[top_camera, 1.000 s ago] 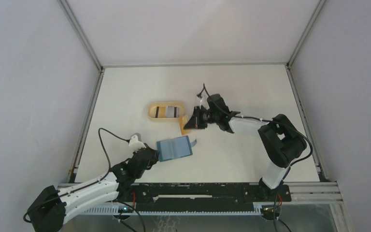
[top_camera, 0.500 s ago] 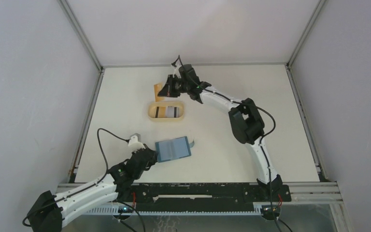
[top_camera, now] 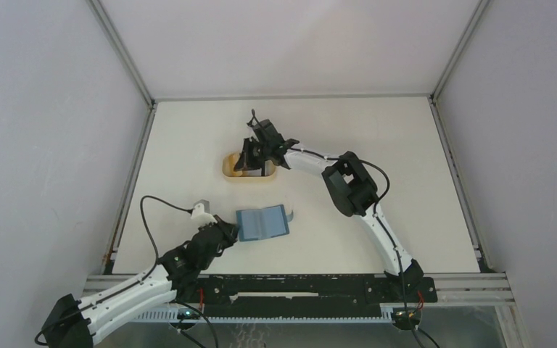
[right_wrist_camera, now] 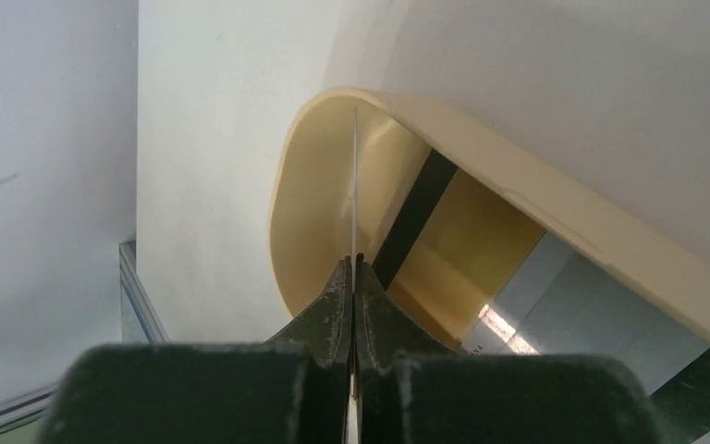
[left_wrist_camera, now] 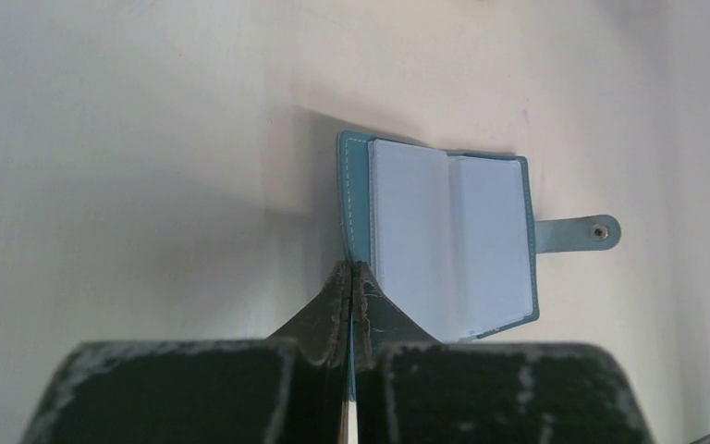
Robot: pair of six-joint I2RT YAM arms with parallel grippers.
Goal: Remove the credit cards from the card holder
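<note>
The teal-blue card holder (top_camera: 262, 222) lies open on the table, its tab (top_camera: 291, 213) to the right. In the left wrist view the card holder (left_wrist_camera: 448, 236) shows pale inner pockets. My left gripper (top_camera: 228, 233) is shut on its left cover edge (left_wrist_camera: 351, 270). My right gripper (top_camera: 247, 161) hangs over the tan oval dish (top_camera: 250, 178). It is shut (right_wrist_camera: 353, 266) on a credit card seen edge-on (right_wrist_camera: 355, 185), held upright above the dish (right_wrist_camera: 518, 194). A yellowish card with a dark stripe (right_wrist_camera: 462, 240) and a grey-white card (right_wrist_camera: 573, 296) lie in the dish.
White walls with metal frame rails (top_camera: 134, 167) enclose the table on the left, back and right. The arm bases stand on the black rail (top_camera: 297, 286) at the near edge. The right arm (top_camera: 348, 185) stretches across the table's middle to the dish.
My right gripper carried the card from beside the card holder to behind the dish, then back over the dish. The left gripper and the card holder stayed put.
</note>
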